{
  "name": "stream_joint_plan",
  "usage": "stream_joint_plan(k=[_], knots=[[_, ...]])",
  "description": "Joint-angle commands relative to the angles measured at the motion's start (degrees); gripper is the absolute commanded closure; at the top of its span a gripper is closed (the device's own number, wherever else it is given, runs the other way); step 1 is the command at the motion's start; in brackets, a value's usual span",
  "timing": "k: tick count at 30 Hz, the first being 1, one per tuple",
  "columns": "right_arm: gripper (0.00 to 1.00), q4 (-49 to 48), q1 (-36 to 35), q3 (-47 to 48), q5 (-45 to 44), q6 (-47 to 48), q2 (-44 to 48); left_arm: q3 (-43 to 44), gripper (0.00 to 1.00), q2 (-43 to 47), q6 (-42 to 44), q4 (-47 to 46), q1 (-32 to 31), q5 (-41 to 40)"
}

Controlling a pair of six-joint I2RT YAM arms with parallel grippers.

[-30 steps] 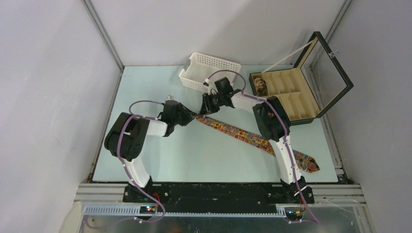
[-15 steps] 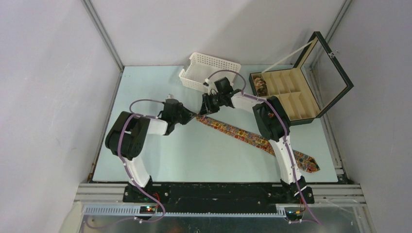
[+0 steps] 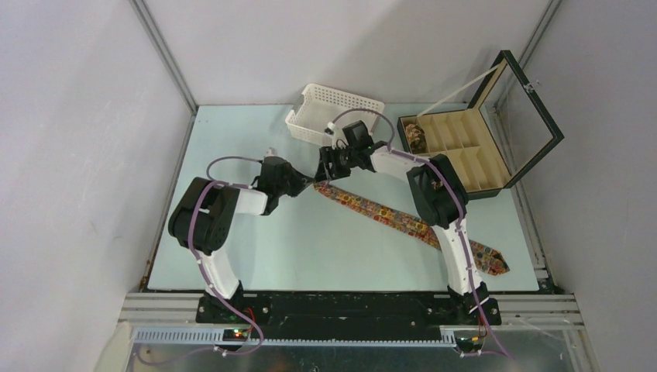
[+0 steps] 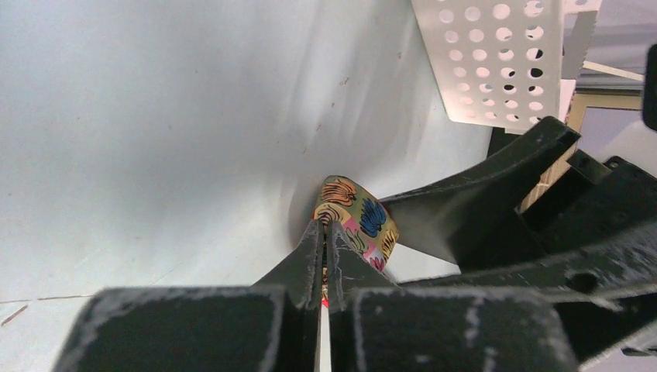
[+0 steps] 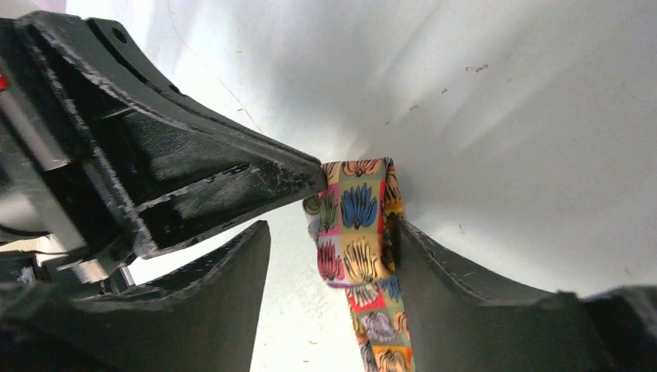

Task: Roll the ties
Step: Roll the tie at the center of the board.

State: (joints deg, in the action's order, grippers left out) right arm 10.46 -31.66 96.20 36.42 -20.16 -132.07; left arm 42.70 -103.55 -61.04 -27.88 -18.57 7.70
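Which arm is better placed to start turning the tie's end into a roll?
Probably left: the left gripper has its jaws shut on the tie at its folded end, ready to turn it; the right gripper is open, jaws either side of the strip.

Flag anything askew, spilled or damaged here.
Nothing spilled or damaged. The tie lies diagonally under the right arm, its wide end by the right edge of the table. Its narrow end is folded over, pinched in the left end effector; the right end effector stands open around it.

Left tool [image 4: 324, 226] pinched shut; right tool [image 5: 331, 232] open, tips close together.
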Motion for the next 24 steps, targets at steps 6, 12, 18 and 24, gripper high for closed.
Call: stream_joint_plan(k=[6, 12, 18, 24], knots=[[0.31, -5.9, 2.1, -4.6, -2.3, -1.9, 11.1, 0.5, 1.0, 0.7, 4.6, -4.8, 0.4, -0.6], [0.49, -4.7, 2.5, -6.8, -5.3, -1.2, 12.6, 0.2, 1.0, 0.6, 7.2, -7.1, 0.5, 0.4], [0.62, -3.3, 2.6, -6.7, -7.2, -2.0, 11.4, 0.6, 1.0, 2.9, 12.7, -4.2, 0.1, -1.3], [0.63, -3.8, 2.6, -7.6, -7.2, -2.6, 11.8, 2.4, 1.0, 5.5, 19.1, 2.8, -1.2, -6.5]])
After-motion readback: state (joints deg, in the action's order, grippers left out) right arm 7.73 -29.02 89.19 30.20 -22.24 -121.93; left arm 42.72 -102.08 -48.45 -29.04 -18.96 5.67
